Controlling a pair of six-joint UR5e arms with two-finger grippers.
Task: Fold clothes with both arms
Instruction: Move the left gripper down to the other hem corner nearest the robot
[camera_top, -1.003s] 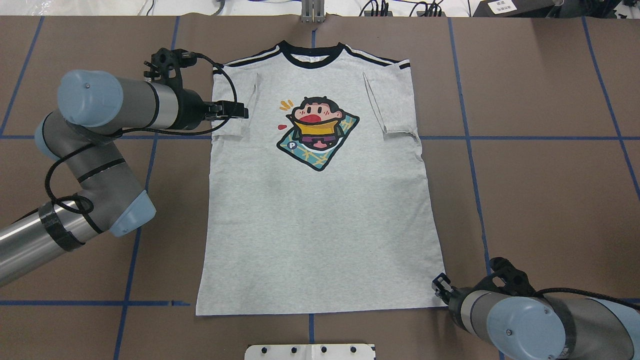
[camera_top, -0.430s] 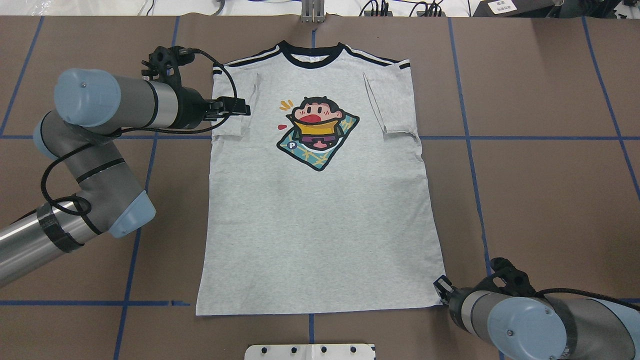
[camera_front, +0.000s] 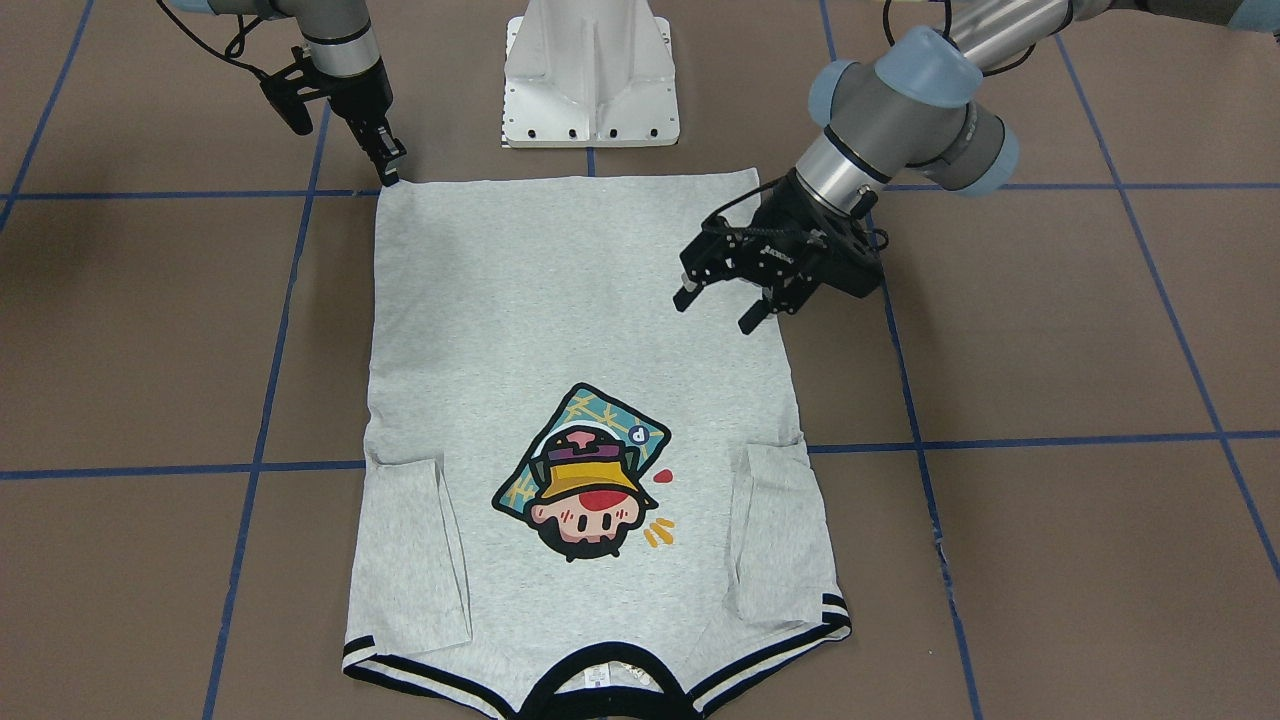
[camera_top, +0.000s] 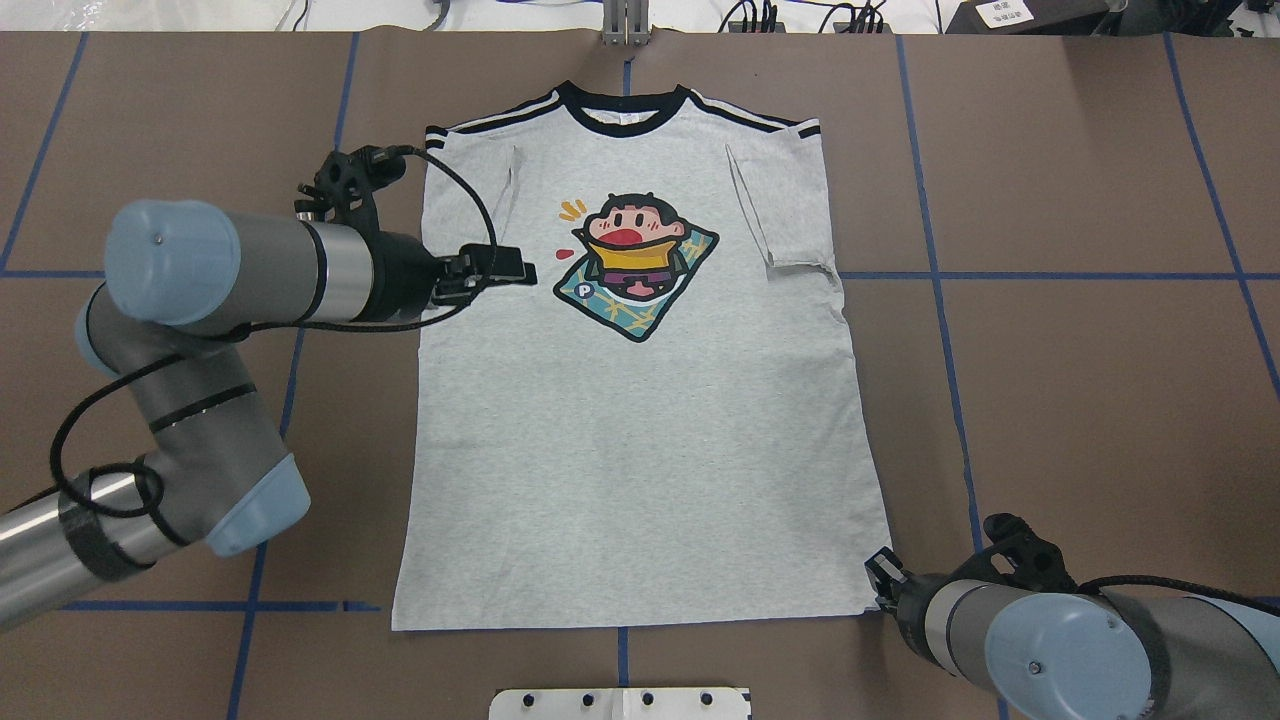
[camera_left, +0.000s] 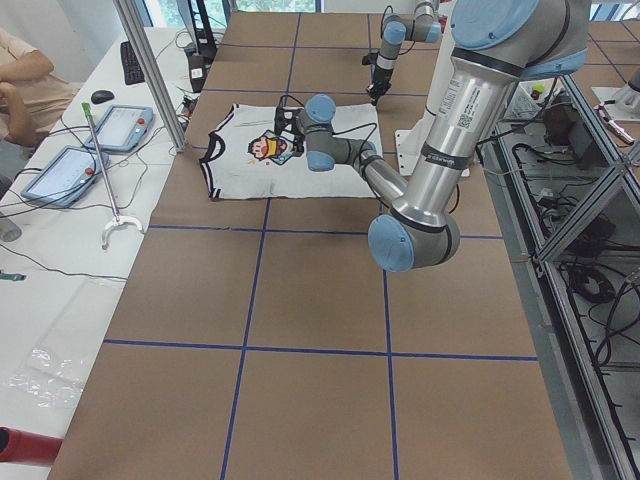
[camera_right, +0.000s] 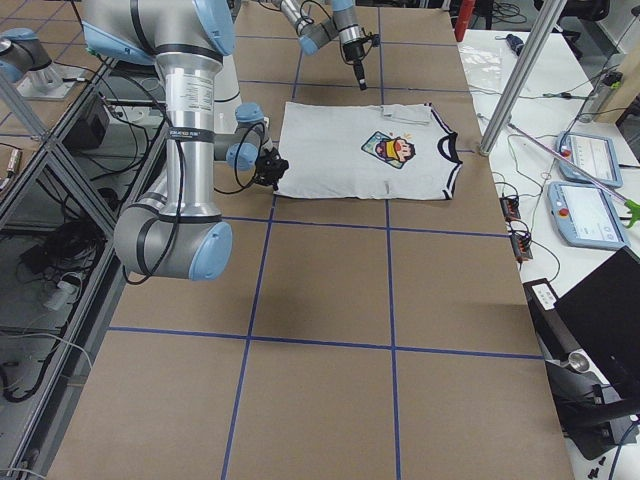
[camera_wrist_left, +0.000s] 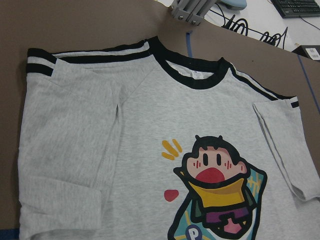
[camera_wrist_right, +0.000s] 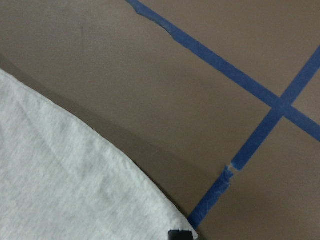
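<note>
The grey T-shirt (camera_top: 640, 450) lies flat and print-up on the brown table, collar at the far edge, both sleeves folded inward (camera_front: 560, 300). My left gripper (camera_top: 525, 270) hovers open over the shirt beside the cartoon print, nothing between its fingers (camera_front: 714, 312). The left wrist view looks down on the collar, striped shoulders and print (camera_wrist_left: 150, 125). My right gripper (camera_top: 878, 572) sits at the near right hem corner, fingers together (camera_front: 390, 172). In the right wrist view one fingertip (camera_wrist_right: 180, 235) shows at that corner (camera_wrist_right: 60, 190); I cannot tell whether it pinches cloth.
The white pedestal (camera_front: 590, 80) stands just in front of the hem. Blue tape lines (camera_top: 930, 275) cross the brown table. A metal bracket (camera_top: 625, 25) sits beyond the collar. A person (camera_left: 20, 70) and tablets (camera_left: 120, 120) are at the side table.
My left gripper has moved from above the folded left sleeve nearer and inward over the chest. The right gripper and the shirt have not moved.
</note>
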